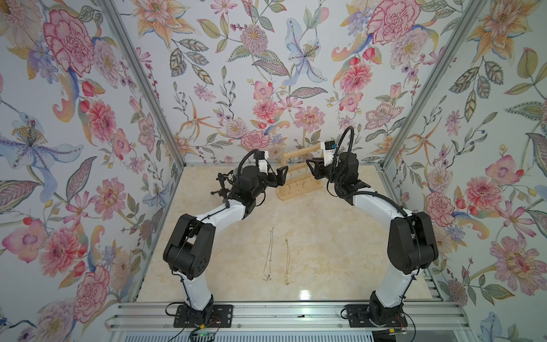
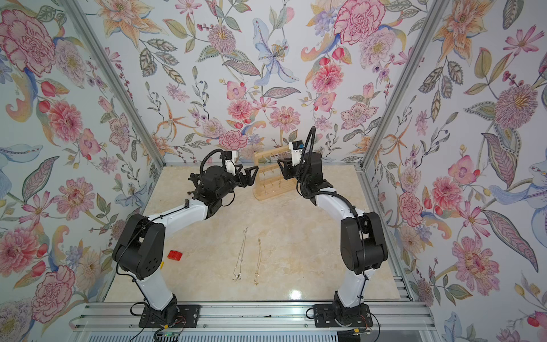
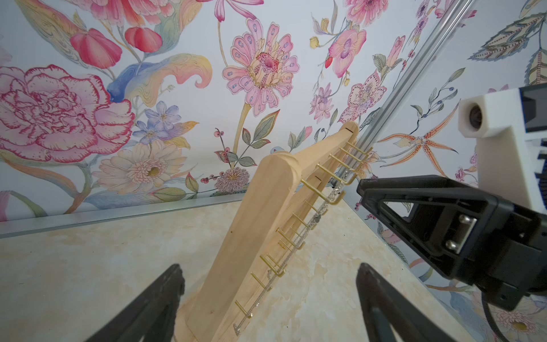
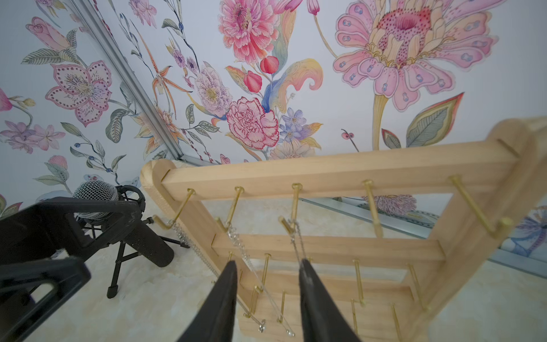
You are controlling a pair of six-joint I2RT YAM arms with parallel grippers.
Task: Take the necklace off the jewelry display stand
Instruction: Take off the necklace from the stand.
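The pale wooden jewelry display stand stands at the back of the table between my two grippers. In the right wrist view, three necklaces hang from gold hooks on its top crossbar: a thick silver chain, a fine one and another fine one. My right gripper is open in front of the hooks. The middle chain runs between its fingers; the third passes behind one fingertip. My left gripper is wide open at the stand's left end, holding nothing.
A black microphone on a tripod stands left of the stand behind my left wrist. A silver necklace and a gold one lie stretched out mid-table. A small red block lies near the left arm's elbow.
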